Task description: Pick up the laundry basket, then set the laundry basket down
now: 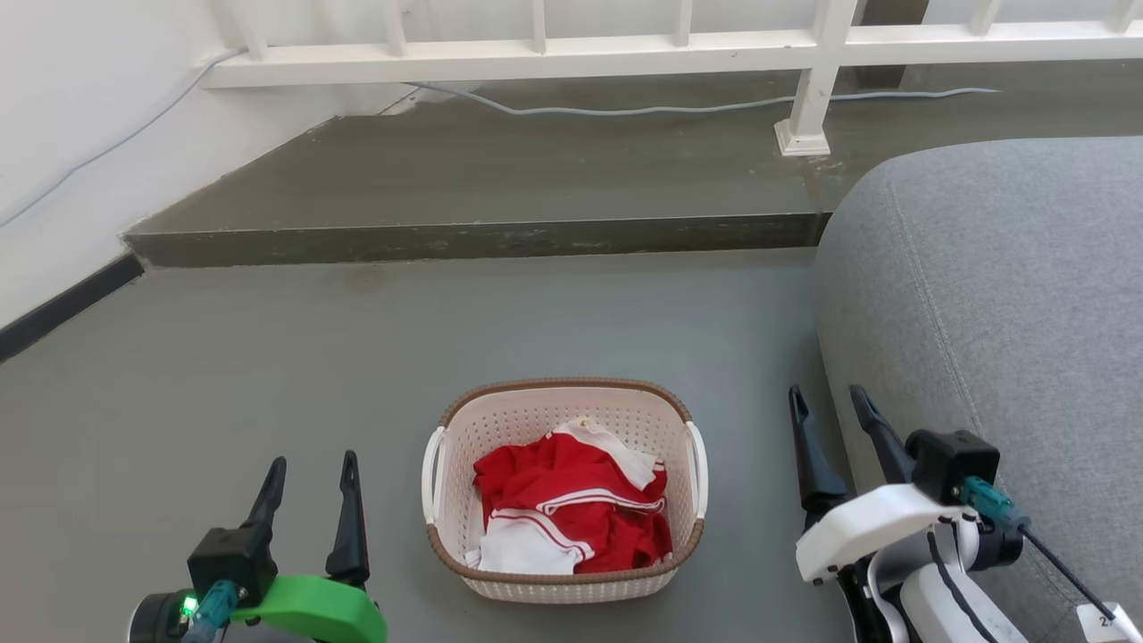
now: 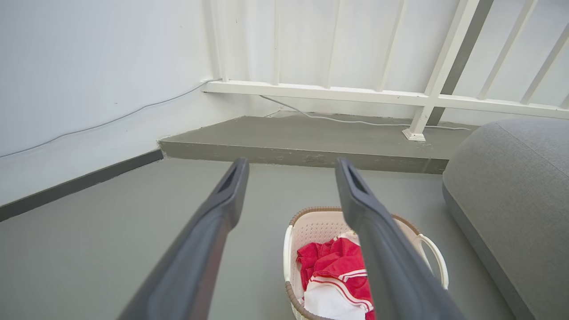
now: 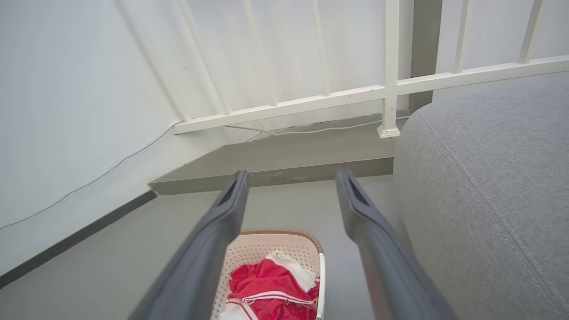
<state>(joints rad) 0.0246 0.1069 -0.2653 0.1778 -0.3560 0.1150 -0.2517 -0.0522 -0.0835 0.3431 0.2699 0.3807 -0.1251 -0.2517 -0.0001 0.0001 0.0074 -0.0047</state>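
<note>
Laundry basket (image 1: 527, 421) sits on grey floor (image 1: 268, 357) with red-white clothes (image 1: 571, 500) inside. Left gripper (image 1: 313, 459) and right gripper (image 1: 826, 391) flank it, fingers apart, empty, not touching. Grey sofa (image 1: 1000, 295) at right.

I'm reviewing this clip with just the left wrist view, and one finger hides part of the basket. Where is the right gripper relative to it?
Observer: In the head view the right gripper is open, to the right of the laundry basket and apart from it, beside the grey sofa.
Operator: Is the left gripper touching the basket?
Observer: No. The left gripper is open, to its left, with bare floor between them.
Operator: My view cuts off the near end.
Observer: The near rim is whole, and the basket stands upright on the floor.
</note>
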